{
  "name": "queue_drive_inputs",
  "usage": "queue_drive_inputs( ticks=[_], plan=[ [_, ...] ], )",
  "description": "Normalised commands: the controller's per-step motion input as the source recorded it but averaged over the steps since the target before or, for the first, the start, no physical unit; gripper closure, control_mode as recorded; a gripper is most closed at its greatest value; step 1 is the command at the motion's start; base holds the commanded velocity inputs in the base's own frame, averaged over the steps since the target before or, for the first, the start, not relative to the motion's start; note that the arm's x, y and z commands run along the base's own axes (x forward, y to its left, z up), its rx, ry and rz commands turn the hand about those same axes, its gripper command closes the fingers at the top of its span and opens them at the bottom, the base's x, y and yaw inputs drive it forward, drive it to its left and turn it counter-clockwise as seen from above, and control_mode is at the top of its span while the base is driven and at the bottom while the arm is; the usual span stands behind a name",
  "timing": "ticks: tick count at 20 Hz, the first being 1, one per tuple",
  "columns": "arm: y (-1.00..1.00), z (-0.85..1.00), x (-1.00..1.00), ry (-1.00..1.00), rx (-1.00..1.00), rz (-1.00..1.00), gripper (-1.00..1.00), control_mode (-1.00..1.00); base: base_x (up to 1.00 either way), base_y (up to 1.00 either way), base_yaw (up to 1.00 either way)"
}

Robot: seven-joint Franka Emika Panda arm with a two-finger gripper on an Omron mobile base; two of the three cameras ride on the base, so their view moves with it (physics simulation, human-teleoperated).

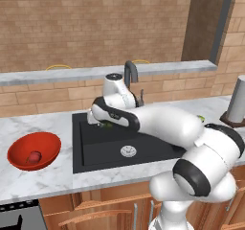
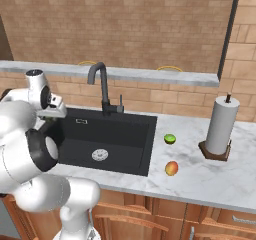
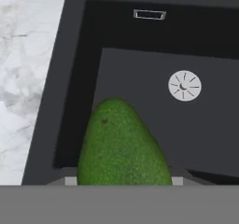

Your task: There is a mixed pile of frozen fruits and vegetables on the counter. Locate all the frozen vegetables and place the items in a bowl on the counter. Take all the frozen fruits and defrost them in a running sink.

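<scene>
Dark green veg (image 3: 122, 146) clenched in gripper (image 3: 123, 181) over sink (image 3: 154, 106) near left rim, basin open w/ drain (image 3: 185, 85) beyond.

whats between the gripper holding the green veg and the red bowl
Left base view: the sink's left edge, then bare counter up to the bowl; nothing else lies there.

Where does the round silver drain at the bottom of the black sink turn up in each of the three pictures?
Left base view: the drain sits low and centre, just left of the arm's white forearm.
Right base view: left of centre, on the basin floor.
Hand view: upper right, beyond the dark green piece in the gripper.
Shared landmark: the black sink.
</scene>
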Motion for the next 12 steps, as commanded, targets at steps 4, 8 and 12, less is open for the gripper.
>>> queue_drive_inputs(
  ticks=[4,8,12],
  plan=[
    [1.00,0.00,0.11,0.06,-0.04,0.13,1.00,-1.00,0.00,0.00,0.00],
    [1.00,0.00,0.07,0.09,-0.05,0.14,1.00,-1.00,0.00,0.00,0.00],
    [0.99,-0.01,0.05,0.11,-0.06,0.15,1.00,-1.00,0.00,0.00,0.00]
  ],
)
